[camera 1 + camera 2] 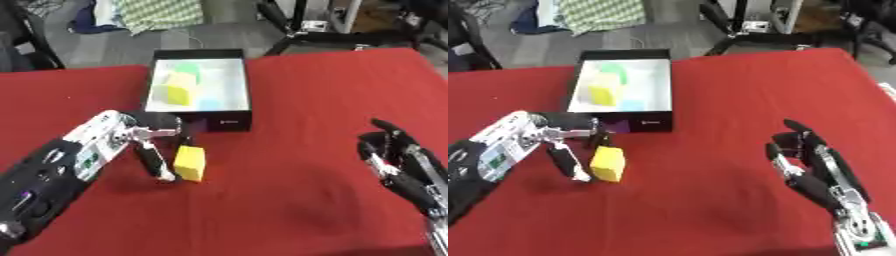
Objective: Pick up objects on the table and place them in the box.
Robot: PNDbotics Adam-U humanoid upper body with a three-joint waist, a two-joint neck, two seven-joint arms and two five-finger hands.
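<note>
A yellow block [190,163] stands on the red tablecloth just in front of the black box [220,122]. The box has a white floor and holds a yellow block [173,93], a green block [186,68] and a pale blue piece [210,104]. My left hand [150,145] reaches down at the yellow block's left side. Its thumb points to the cloth beside the block, with no gap showing in the right eye view. The fingers hang over the block's top near the box. My right hand [811,162] is held open at the lower right, fingers up, holding nothing.
The red cloth [306,100] covers the table to the right of the box and in front of it. Behind the table's far edge are chair legs, stands and cloth on a grey floor.
</note>
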